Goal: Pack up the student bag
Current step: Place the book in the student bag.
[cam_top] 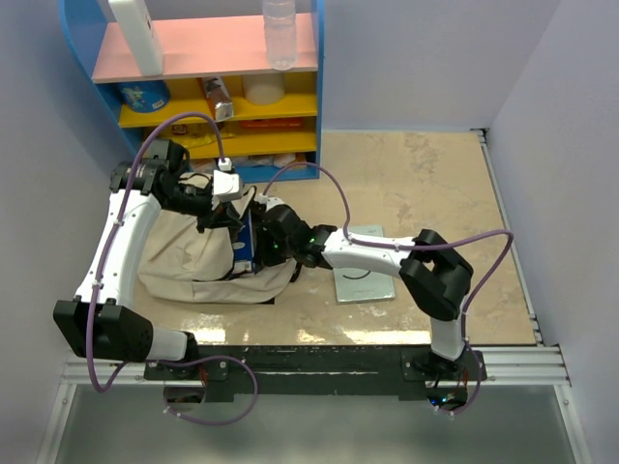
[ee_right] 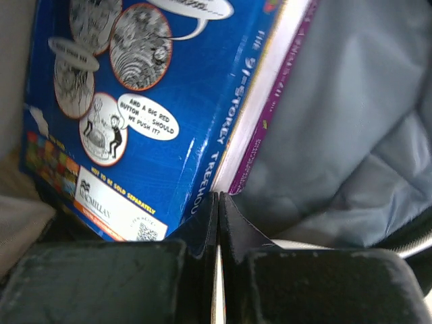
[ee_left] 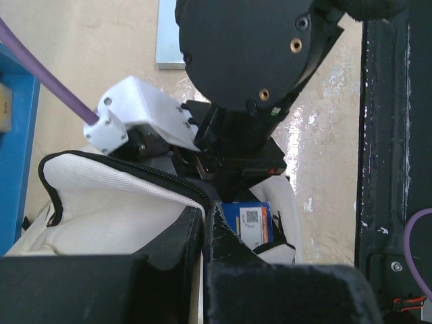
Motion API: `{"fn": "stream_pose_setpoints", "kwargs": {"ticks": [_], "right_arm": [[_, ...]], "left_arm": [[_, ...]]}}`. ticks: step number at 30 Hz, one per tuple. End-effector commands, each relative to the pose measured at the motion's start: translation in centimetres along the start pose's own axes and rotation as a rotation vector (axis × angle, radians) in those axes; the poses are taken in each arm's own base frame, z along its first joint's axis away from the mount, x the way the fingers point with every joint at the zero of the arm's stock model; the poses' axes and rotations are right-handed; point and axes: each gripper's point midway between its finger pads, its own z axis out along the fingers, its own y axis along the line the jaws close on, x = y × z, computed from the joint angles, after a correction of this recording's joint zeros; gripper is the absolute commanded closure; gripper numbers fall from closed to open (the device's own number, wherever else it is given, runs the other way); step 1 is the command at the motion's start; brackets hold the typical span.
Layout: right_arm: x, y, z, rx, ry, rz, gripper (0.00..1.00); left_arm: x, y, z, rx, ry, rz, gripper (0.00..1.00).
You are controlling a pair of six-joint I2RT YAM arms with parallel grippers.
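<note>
The left gripper (ee_left: 204,226) clamps its jaws on the bag (cam_top: 184,256) rim; the right gripper (ee_right: 217,223), jaws closed tight, should push the book (ee_right: 135,101) squarely deeper.

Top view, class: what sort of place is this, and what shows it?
Probably a robot test booth staged as a classroom corner: a colourful shelf unit, a student bag, and a left arm and right arm bolted down.

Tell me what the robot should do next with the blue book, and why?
Probably nudge the blue book deeper into the student bag. The right tool is shut with its tips at the book's lower edge, the book shows at the bag's mouth, and the left tool pinches the bag's rim, holding it open.
</note>
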Motion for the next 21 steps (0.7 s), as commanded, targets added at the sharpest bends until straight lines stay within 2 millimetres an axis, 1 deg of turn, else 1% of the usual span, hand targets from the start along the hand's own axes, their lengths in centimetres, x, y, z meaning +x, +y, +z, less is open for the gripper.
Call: {"fn": "stream_pose_setpoints", "kwargs": {"ticks": [1, 2, 4, 7, 8, 9, 10, 12, 13, 14, 15, 16, 17, 19, 20, 21], "right_arm": [[-2.1, 4.4, 0.0, -0.1, -0.055, -0.024, 1.0], [-2.0, 4.9, 0.1, -0.111, -0.054, -0.028, 1.0], [-3.1, 5.9, 0.1, -0.137, -0.078, -0.029, 1.0], [-3.4, 6.1, -0.1, -0.129, -0.075, -0.029, 0.98], [-3.1, 5.8, -0.1, -0.133, -0.076, -0.027, 0.97], [-2.9, 6.0, -0.2, -0.148, -0.075, -0.028, 0.93], [-3.2, 6.1, -0.7, -0.159, -0.088, -0.028, 0.92], [-2.7, 5.2, -0.7, -0.135, -0.09, -0.025, 0.91], [-2.9, 5.1, -1.0, -0.132, -0.098, -0.023, 0.91], [-2.8, 4.3, -0.9, -0.121, -0.107, -0.012, 0.91], [-2.8, 4.2, -0.8, -0.128, -0.113, -0.005, 0.91], [-2.9, 4.4, -0.7, -0.146, -0.116, 0.002, 0.91], [-3.5, 4.8, 0.0, -0.17, -0.134, 0.01, 0.91], [-4.0, 5.9, 0.6, -0.216, -0.132, 0.012, 0.91], [-4.5, 6.6, 1.3, -0.231, -0.135, 0.009, 0.91], [-4.7, 6.9, 1.5, -0.238, -0.128, 0.006, 0.91]], "left_arm": [[-3.0, -0.2, -0.1, 0.016, -0.108, 0.063, 1.0], [-3.0, -0.2, -0.1, 0.018, -0.111, 0.062, 1.0], [-3.1, -0.1, 0.0, 0.022, -0.114, 0.057, 1.0], [-3.1, -0.1, -0.1, 0.021, -0.111, 0.05, 1.0], [-3.1, -0.1, -0.1, 0.019, -0.111, 0.054, 1.0], [-3.1, -0.1, -0.1, 0.017, -0.108, 0.059, 1.0], [-3.0, -0.2, -0.1, 0.016, -0.107, 0.06, 1.0], [-3.1, -0.2, -0.2, 0.014, -0.106, 0.061, 1.0], [-3.1, -0.3, -0.2, 0.015, -0.107, 0.06, 1.0], [-3.1, -0.3, -0.2, 0.014, -0.108, 0.063, 1.0], [-3.1, -0.4, -0.2, 0.015, -0.109, 0.063, 1.0], [-3.1, -0.4, -0.2, 0.014, -0.11, 0.069, 1.0], [-3.1, -0.4, -0.2, 0.014, -0.112, 0.069, 1.0], [-3.3, -0.4, -0.1, 0.019, -0.122, 0.064, 1.0], [-3.4, -0.4, -0.2, 0.022, -0.126, 0.06, 1.0], [-3.5, -0.4, -0.2, 0.021, -0.128, 0.058, 1.0]]}}
